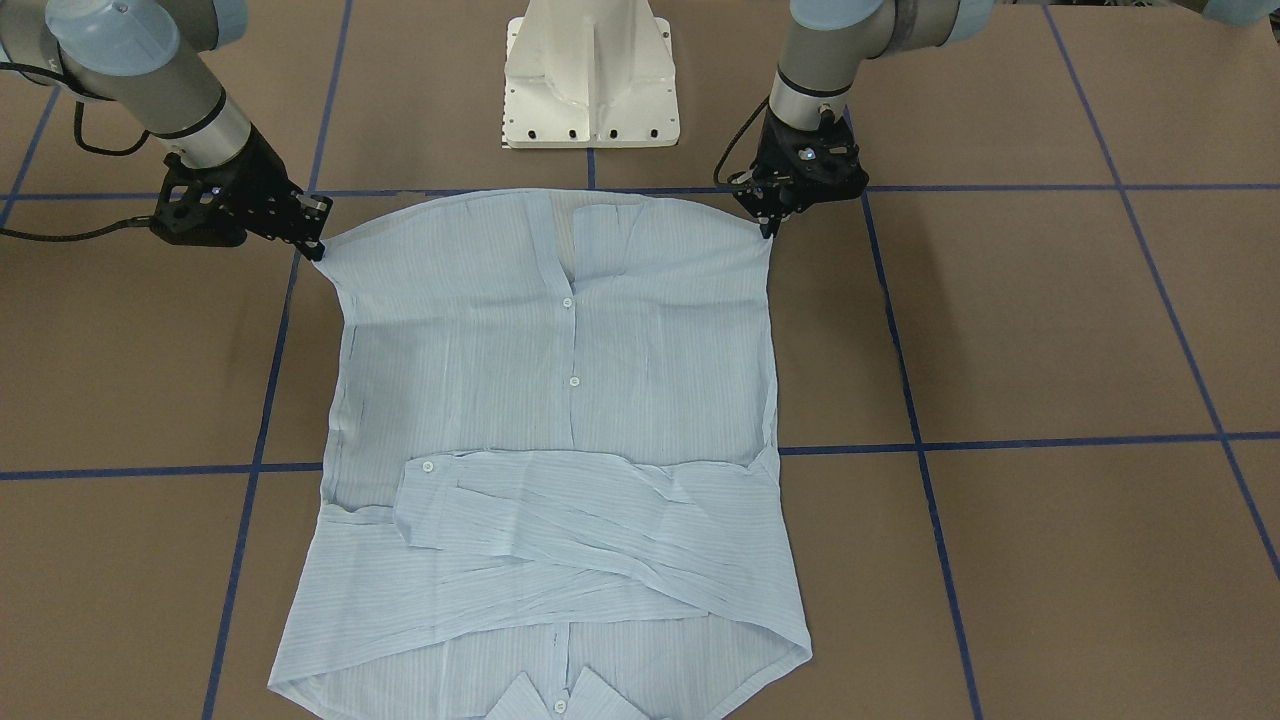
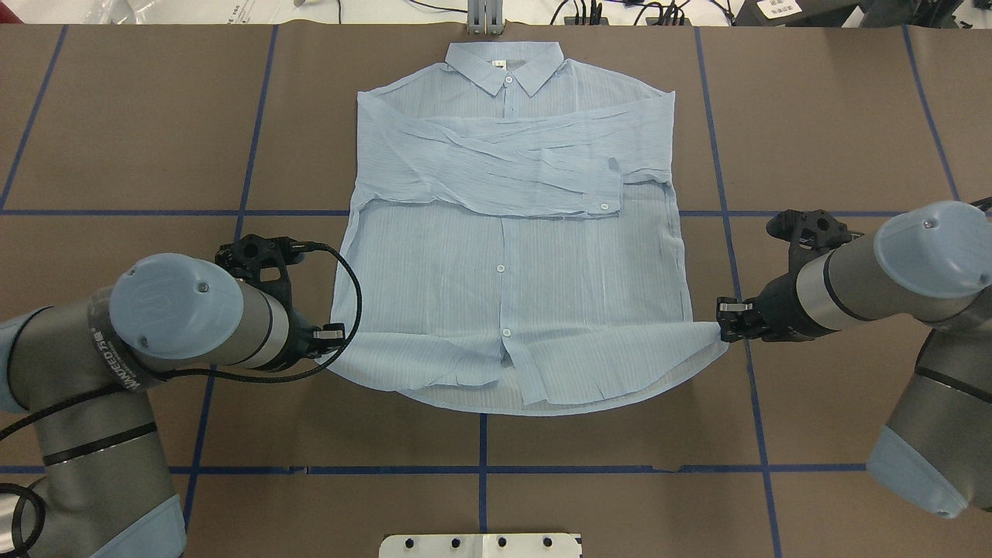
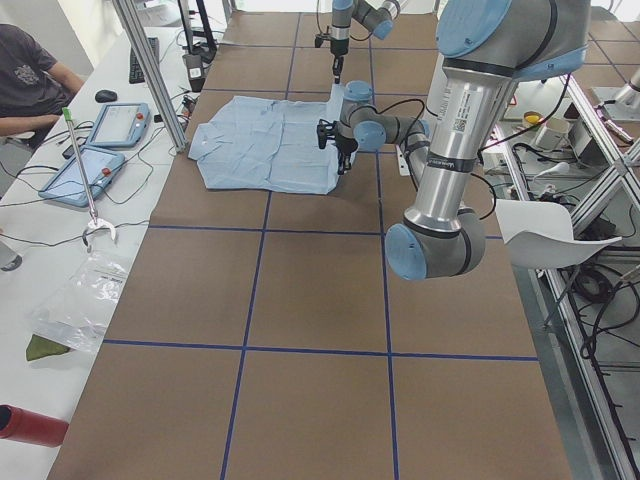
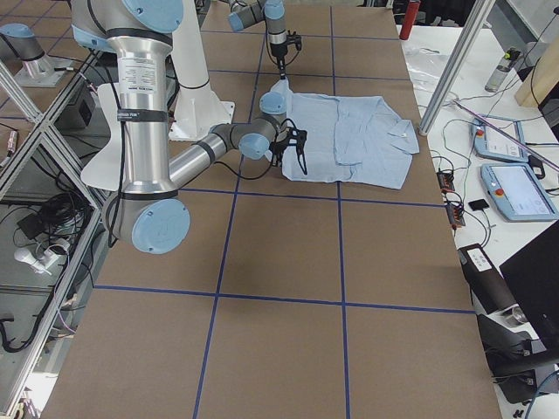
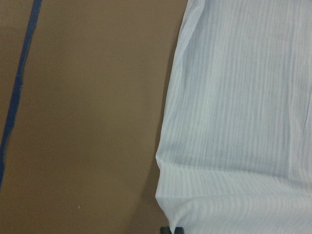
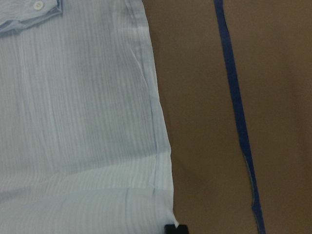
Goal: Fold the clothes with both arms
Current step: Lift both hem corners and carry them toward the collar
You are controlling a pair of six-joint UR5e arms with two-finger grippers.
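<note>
The pale blue striped shirt (image 2: 511, 256) lies flat, front up, with its collar (image 2: 505, 68) at the far edge and both sleeves (image 2: 504, 167) folded across the chest. My left gripper (image 2: 332, 335) is shut on the hem corner nearest me on the left, which is lifted. On the other side, my right gripper (image 2: 722, 329) is shut on the matching hem corner. In the front-facing view the left gripper (image 1: 768, 232) and right gripper (image 1: 318, 250) pinch those same corners, slightly raised. Each wrist view shows fabric (image 5: 234, 122) (image 6: 78, 112) and brown table with a blue tape line.
The white pedestal base (image 1: 590, 75) stands just behind the hem. Blue tape lines (image 2: 480, 470) grid the brown table. A side table with tablets (image 3: 115, 125) and a seated person (image 3: 30, 75) runs along the far edge, beside an aluminium post (image 4: 454, 70).
</note>
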